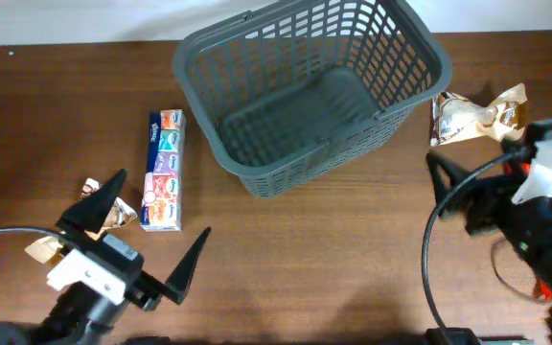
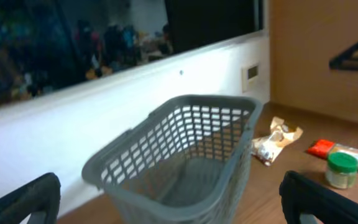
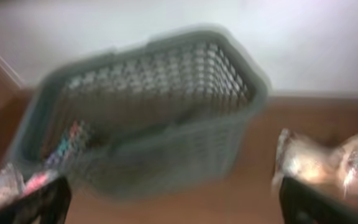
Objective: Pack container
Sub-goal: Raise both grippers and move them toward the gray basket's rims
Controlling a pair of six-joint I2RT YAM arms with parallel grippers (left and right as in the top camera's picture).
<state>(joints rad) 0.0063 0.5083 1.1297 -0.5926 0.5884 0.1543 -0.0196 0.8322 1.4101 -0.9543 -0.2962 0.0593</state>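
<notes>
The basket (image 1: pixel 295 168) stands at the far middle of the table (image 1: pixel 353 268), turned at an angle to its edge, mouth up, and as far as the overhead view shows, with nothing in it. Packing has not begun.

It looks like thin moulded plastic, so I judge it light for its bulk and fairly stiff at the solid rim and base. The slotted walls probably flex a little. Being light and smooth-bottomed, it may skid on the wood if an arm knocks it or something drops hard against a wall. It is far too wide for a hand to span. Any hold would have to be a pinch on the rim, one finger inside and one outside, best near a corner where the plastic is stiffest. The slots could snag a fingertip, so they are best avoided. Most likely it needs no lifting, only steadying.

The left hand (image 1: pixel 164 203) is spread wide and holds nothing, hanging near the front left above a long colourful pack (image 1: pixel 164 171), beside a gold wrapper (image 1: pixel 103 213). The right hand (image 3: pixel 169 186) is also wide apart and empty, facing the basket from the right, with a snack bag (image 1: pixel 475 117) just beyond it.
</notes>
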